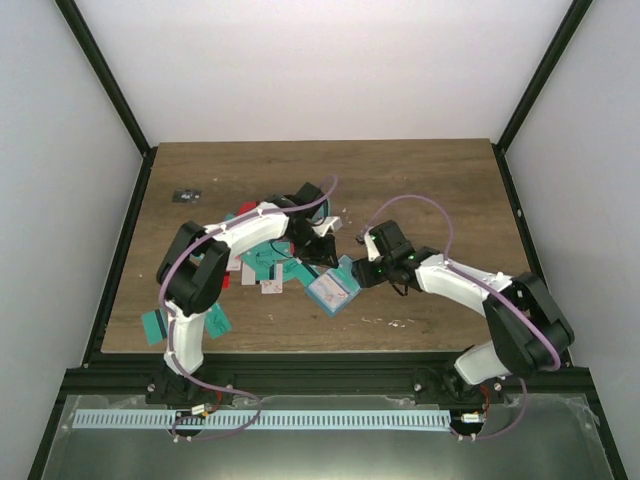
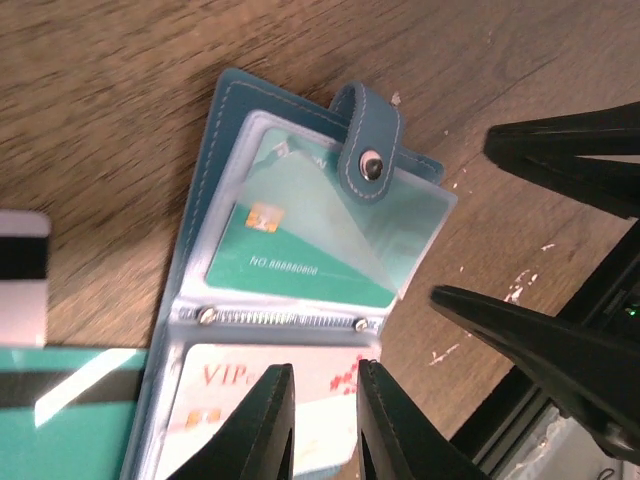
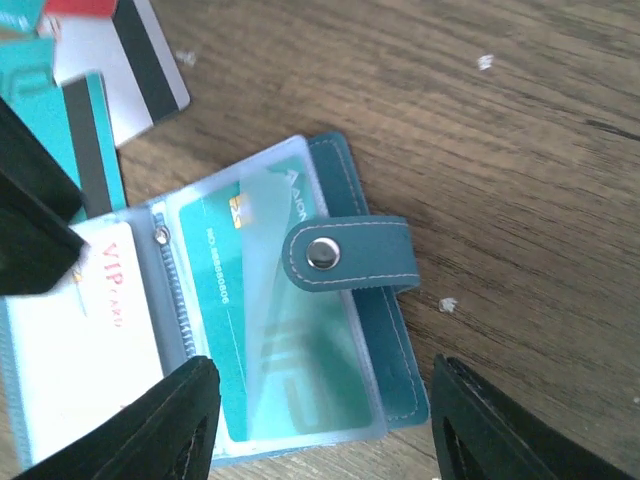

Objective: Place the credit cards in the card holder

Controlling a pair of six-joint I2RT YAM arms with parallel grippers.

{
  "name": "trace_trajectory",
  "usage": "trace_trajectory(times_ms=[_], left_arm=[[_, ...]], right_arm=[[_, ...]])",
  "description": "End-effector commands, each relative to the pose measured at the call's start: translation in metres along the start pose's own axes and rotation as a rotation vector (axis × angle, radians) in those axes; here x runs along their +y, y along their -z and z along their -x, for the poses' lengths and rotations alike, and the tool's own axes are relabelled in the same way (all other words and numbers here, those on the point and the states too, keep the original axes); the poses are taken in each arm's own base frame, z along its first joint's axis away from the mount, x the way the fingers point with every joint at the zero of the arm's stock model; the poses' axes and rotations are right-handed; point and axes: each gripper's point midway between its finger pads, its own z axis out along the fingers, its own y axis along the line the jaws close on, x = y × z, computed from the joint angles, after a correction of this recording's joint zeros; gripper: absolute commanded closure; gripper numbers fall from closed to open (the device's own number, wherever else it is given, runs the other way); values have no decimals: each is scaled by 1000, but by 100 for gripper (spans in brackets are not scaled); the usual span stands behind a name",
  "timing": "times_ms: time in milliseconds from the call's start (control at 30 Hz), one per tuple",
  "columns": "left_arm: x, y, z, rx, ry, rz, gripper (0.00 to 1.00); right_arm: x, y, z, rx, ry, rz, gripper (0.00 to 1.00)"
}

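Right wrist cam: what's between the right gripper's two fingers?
The open card holder, seen in the right wrist view: its sleeve with a teal card and the snap strap lie between the fingers.

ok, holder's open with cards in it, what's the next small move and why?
Probably lift the left gripper clear of the card holder: its jaws stand narrowly apart over the white VIP card already in its pocket, and the teal card is sleeved too.

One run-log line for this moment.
card holder open on table | teal card in sleeve | left fingers narrow, over VIP card | right fingers apart, straddling holder
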Motion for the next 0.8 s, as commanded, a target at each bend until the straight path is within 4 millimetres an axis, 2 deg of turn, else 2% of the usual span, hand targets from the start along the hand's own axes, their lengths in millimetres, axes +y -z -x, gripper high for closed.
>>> trace_trajectory(times_ms=[0,167,367,567,767], left_arm=[[2,21,-1,-54,53,8,79],[12,26,-16,-71,97,17,79],[16,31,-31,-81,112,20,80],[19,35,-38,-87,122,23,80],[17,38,-38,-96,119,1,80]], right_arm=[[1,-7,9,8,143,-101,39],[9,-20,9,42,219,-158,37],[-5,-35,12,106,241,-276,38],[-12,-42,12,139,236,-322,46],[-7,-45,18,134,228,-306,59]])
